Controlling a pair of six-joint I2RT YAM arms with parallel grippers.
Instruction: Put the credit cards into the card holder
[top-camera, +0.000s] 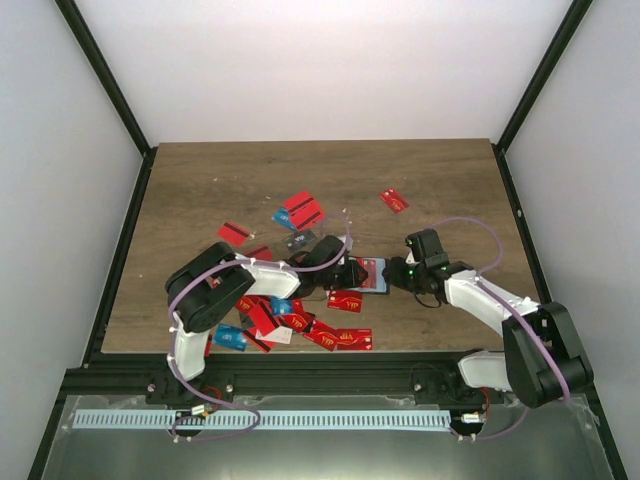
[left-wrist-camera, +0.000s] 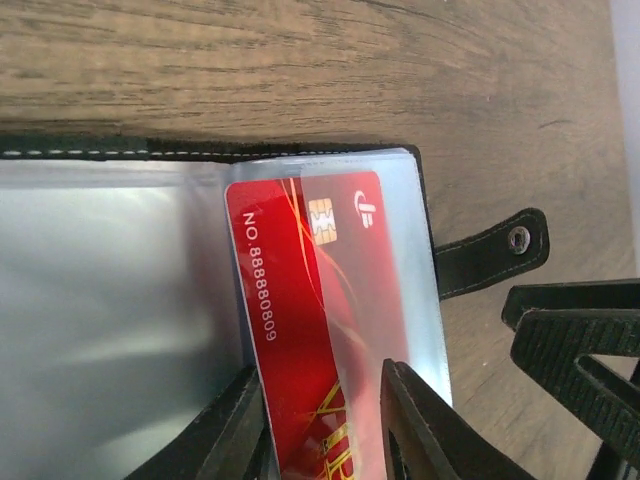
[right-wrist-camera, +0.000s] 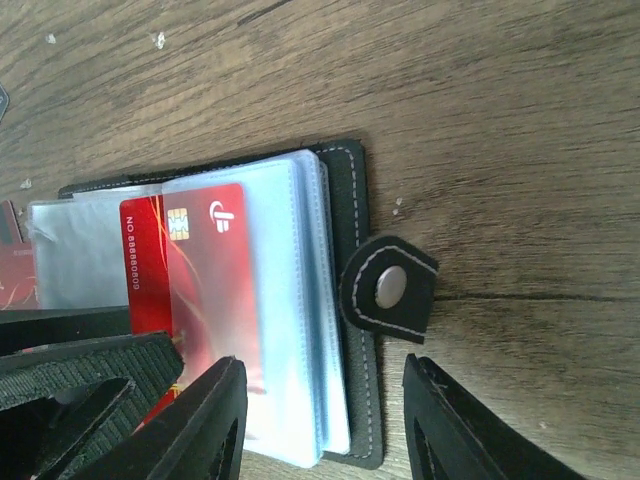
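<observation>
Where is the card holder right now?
The card holder lies open mid-table in the top view, between the left gripper and right gripper.

I get 1 far view: the top camera, above and behind the arm bases, looks down on the whole counter (top-camera: 200, 180), with the card holder (top-camera: 372, 275) mid-frame. Both wrist cameras sit very close over that holder, looking down past the left claw (left-wrist-camera: 322, 372) and the right claw (right-wrist-camera: 325, 365) from opposite sides. All 3 views share the holder, and the 2 close-ups share its snap tab (left-wrist-camera: 495, 250).

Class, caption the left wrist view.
Red card partly inside a clear sleeve of the card holder, left tool open over it.
</observation>
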